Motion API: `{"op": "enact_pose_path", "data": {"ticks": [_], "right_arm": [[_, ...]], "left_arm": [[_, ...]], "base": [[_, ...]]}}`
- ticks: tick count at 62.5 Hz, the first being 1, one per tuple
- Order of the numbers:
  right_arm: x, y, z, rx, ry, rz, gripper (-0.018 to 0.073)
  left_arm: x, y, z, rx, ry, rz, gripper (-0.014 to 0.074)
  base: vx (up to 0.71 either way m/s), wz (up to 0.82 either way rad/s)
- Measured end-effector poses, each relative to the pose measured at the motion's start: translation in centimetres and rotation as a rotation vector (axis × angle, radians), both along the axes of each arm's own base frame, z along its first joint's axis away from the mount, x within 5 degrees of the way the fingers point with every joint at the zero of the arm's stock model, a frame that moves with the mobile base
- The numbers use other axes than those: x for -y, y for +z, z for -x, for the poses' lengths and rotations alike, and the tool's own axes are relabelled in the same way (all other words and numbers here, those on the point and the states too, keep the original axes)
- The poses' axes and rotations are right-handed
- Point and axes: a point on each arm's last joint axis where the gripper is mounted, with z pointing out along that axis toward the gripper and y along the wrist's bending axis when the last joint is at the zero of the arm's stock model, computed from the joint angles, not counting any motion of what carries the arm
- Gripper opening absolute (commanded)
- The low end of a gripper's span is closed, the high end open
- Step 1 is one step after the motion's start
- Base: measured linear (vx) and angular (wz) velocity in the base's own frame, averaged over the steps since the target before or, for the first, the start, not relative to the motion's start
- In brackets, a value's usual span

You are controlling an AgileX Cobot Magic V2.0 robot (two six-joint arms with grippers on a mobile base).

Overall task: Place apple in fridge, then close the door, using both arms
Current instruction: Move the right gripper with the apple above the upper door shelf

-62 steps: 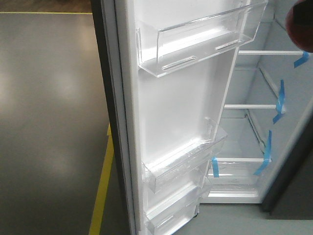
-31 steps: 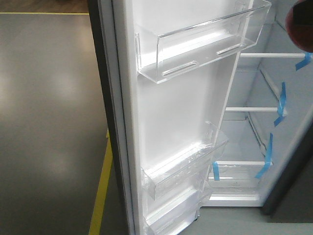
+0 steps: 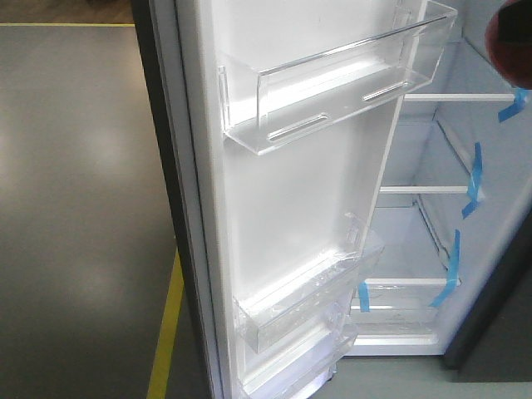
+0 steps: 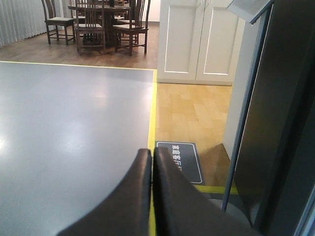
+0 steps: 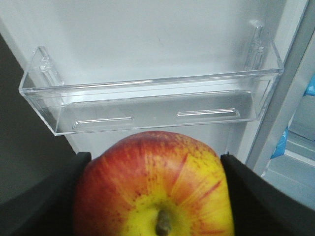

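Observation:
The apple (image 5: 155, 187), red with a yellow patch round its stem, fills the bottom of the right wrist view, and my right gripper (image 5: 155, 158) is shut on it, one black finger on each side. In the front view it is a dark red blur (image 3: 514, 41) at the top right edge. The door (image 3: 291, 208) stands open, its white liner and clear upper bin (image 5: 152, 105) just beyond the apple. The fridge (image 3: 432, 224) interior, with white walls, glass shelves and blue tape, shows at right. My left gripper (image 4: 151, 153) is shut on nothing, beside the door's dark outer face (image 4: 285, 123).
Grey floor (image 3: 75, 208) with a yellow line (image 3: 166, 332) lies left of the door. The left wrist view shows a dark floor sign (image 4: 184, 160), white cabinet doors (image 4: 197, 44) and a dining table with chairs (image 4: 98, 24) far back. Lower door bins (image 3: 307, 299) jut out.
In the front view the door's edge and upper bin have shifted left and slightly down. The apple stays at the top right edge.

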Motion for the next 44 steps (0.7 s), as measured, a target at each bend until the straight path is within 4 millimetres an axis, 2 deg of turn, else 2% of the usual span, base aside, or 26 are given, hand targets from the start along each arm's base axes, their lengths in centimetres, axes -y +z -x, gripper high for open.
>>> {"op": "enact_pose_path", "data": {"ticks": [44], "right_arm": [[0.0,0.0,0.0,0.0,0.0,0.0,0.0069]], "left_arm": [[0.0,0.0,0.0,0.0,0.0,0.0,-0.0006]], "base": [[0.02,-0.01]]}}
